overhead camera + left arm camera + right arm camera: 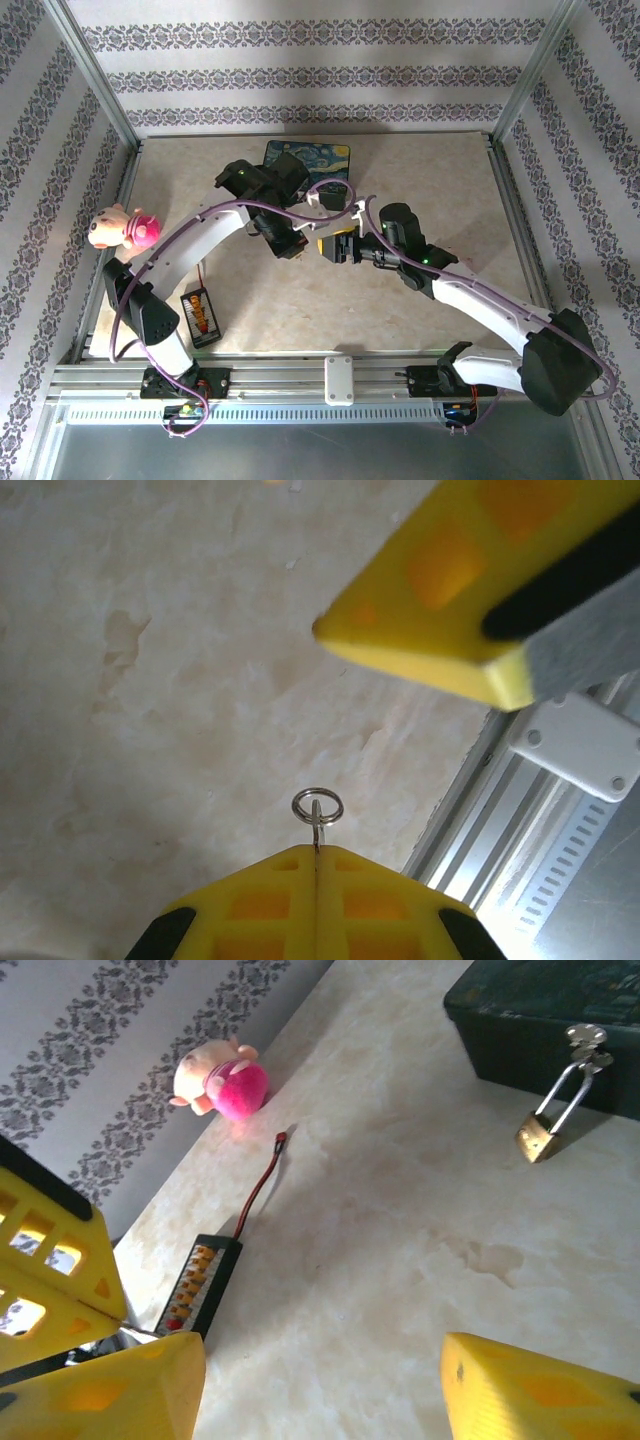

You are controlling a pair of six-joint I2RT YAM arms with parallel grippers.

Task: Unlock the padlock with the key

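My left gripper [316,852] is shut on the key [317,832], held edge-on above the table, and the key's small silvery ring [317,806] sticks out past the fingertips. In the top view the left gripper [292,248] hangs mid-table, close beside my right gripper [338,247]. The right gripper [320,1390] stands open with nothing between its yellow fingers [540,1390]. The brass padlock [538,1136] hangs by its thin shackle from the latch [585,1042] of the dark painted box [540,1005], just beyond and slightly to the left of the right gripper.
A pink pig toy [222,1080] lies by the left wall. A black connector board [196,1284] with a red wire lies near the front left. The aluminium rail [520,820] runs along the near table edge. One right finger [450,590] hangs close beside the left gripper.
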